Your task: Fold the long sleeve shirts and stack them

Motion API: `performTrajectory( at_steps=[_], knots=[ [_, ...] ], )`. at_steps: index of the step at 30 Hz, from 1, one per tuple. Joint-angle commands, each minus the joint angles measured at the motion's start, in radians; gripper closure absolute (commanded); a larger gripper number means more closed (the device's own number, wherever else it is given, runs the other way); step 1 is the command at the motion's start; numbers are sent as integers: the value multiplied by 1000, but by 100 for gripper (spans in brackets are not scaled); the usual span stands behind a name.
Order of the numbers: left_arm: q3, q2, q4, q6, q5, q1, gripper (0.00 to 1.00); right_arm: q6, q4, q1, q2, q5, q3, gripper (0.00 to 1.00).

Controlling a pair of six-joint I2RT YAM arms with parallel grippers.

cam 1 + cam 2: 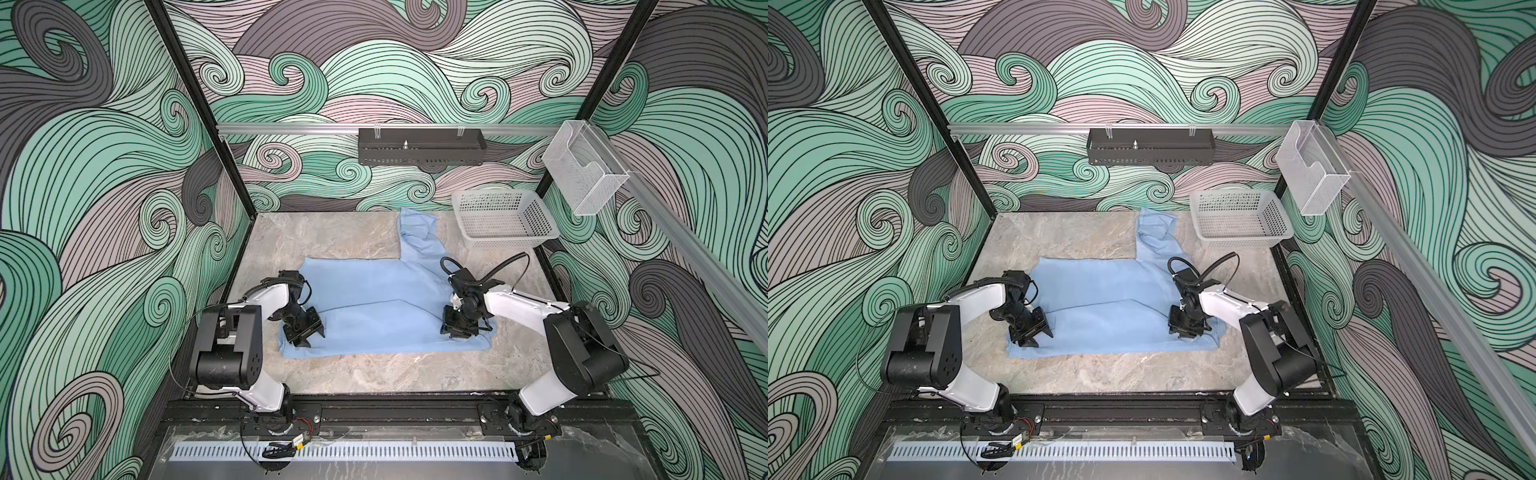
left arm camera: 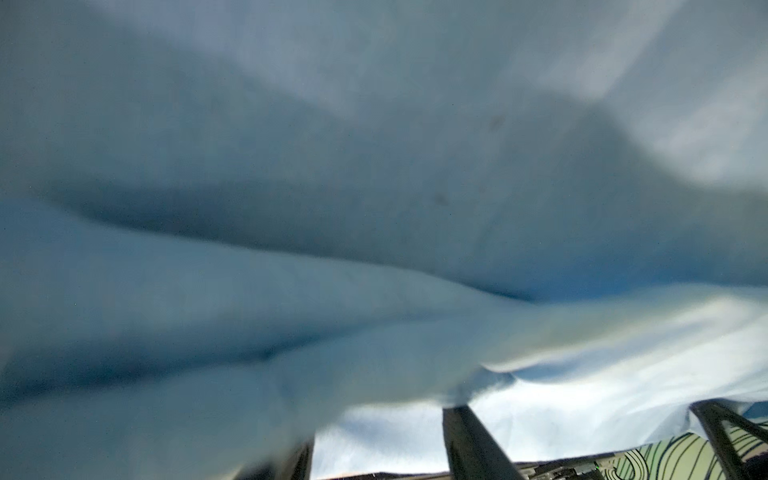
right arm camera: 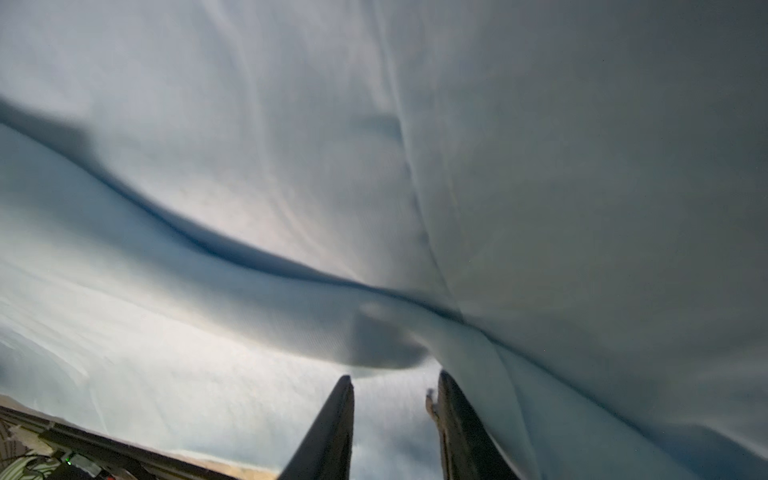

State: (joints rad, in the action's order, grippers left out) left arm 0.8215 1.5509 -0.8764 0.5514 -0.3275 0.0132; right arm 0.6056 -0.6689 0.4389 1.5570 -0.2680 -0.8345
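**Left gripper** [image 1: 311, 338]: set on the near-left corner of the shirt [image 1: 374, 299]. In both top views the jaws are seen about half apart, with nothing clamped between them. In the left wrist view the fingers [image 2: 469, 444] are partly covered by blurred blue cloth, which fills that picture.

**Shirt:** light blue, spread flat at the middle of the marble-patterned table [image 1: 324, 237]. One sleeve is laid toward the far edge, near the basket [image 1: 536, 222]. Collar and buttons cannot be made out.

**Right gripper** [image 1: 455, 331]: set on the shirt's near-right part. Its jaws are hard to read from above. In the right wrist view the fingers [image 3: 332, 432] are shown narrowly parted, with cloth visible beyond the gap and none pinched.
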Motion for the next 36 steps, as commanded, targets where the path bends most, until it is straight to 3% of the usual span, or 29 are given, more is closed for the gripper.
performTrajectory(
  at_steps=[1,5,10,16,26,32,36],
  knots=[
    [120,-47,-57,-2,-9,0,46,-6,-111,4,-95,34,-38,63],
    [302,0,-115,-32,33,0,45,-27,-154,0,-91,104,-194,57],
    [431,111,-124,-42,23,-15,45,-78,-170,-44,101,106,-380,55],
    [646,222,-150,-84,62,-102,45,-152,-168,-117,234,133,-561,54],
    [1052,575,-185,-173,195,-134,46,-281,-165,-198,429,224,-883,52],
    [1243,762,-204,-244,206,-134,49,-300,-162,-222,526,218,-992,50],
    [1320,833,-224,-256,140,-134,48,-300,-162,-236,580,204,-1039,49]
  ],
)
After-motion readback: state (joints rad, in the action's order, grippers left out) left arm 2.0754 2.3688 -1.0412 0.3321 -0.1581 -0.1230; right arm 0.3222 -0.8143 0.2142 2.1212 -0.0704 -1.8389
